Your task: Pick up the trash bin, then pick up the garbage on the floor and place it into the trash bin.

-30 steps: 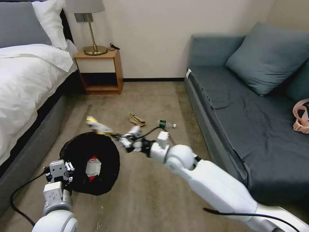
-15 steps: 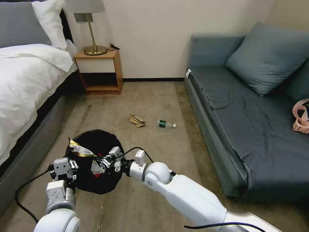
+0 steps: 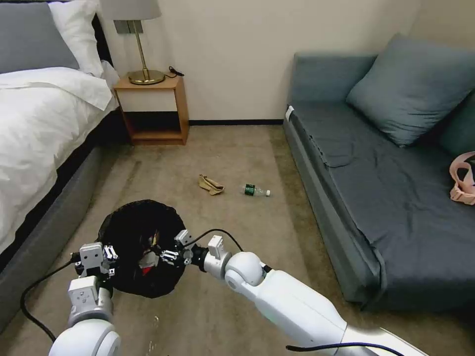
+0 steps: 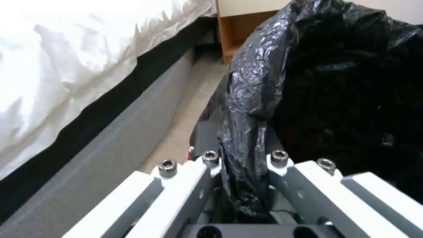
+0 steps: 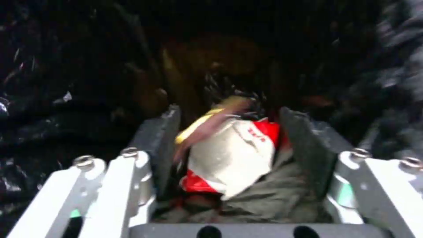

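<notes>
Over the bin mouth sits my right gripper [image 3: 166, 255], jaws spread apart and holding nothing — in the right wrist view the red-and-white packet [image 5: 231, 155] lies loose between the open fingers [image 5: 161, 138], down inside the trash bin [image 3: 126, 232], with a yellow wrapper edge [image 5: 198, 124] across it. I think that wrapper is resting free and not pinched, though it's murky down there. My left gripper [image 4: 240, 165] is clamped on the bagged rim of the bin, at the side nearest the bed [image 3: 39, 123]. What matters next: the tan crumpled paper [image 3: 210, 184] and the small bottle [image 3: 256, 190] lie on the carpet ahead and to the right of the bin, well apart from it. The bottle's long axis runs crosswise in the head view. My right arm is the nearer one and the free one — left is busy.
</notes>
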